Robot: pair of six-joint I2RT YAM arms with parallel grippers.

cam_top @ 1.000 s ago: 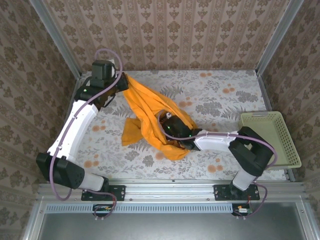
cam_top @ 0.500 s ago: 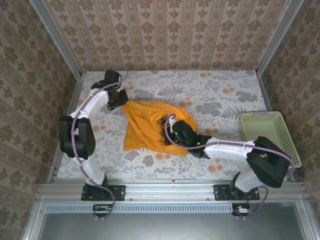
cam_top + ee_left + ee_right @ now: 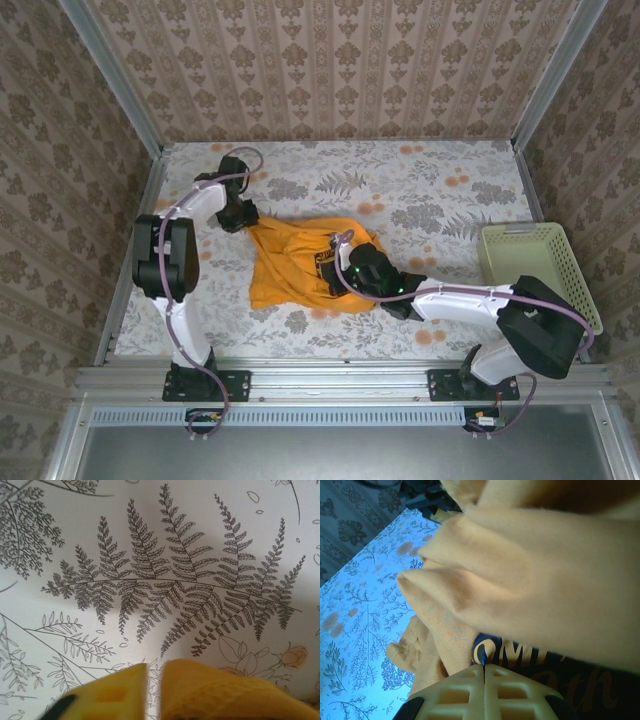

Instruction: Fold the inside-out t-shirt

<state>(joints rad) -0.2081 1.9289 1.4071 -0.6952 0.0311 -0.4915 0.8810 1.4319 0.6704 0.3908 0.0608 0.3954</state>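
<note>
Top external: t-shirt [image 3: 290,275] lies beside left jaws, pinched by right jaws.

On the mustard-orange t-shirt [image 3: 545,580] we find a dark print [image 3: 520,655]. In the right wrist view its block capitals read "OM", then one upright stroke before a fold covers the rest. Below runs a faint script line we cannot make out. From above, the print is too small to read.

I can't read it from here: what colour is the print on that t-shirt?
Dark navy print on the orange t-shirt; right wrist view.
</note>
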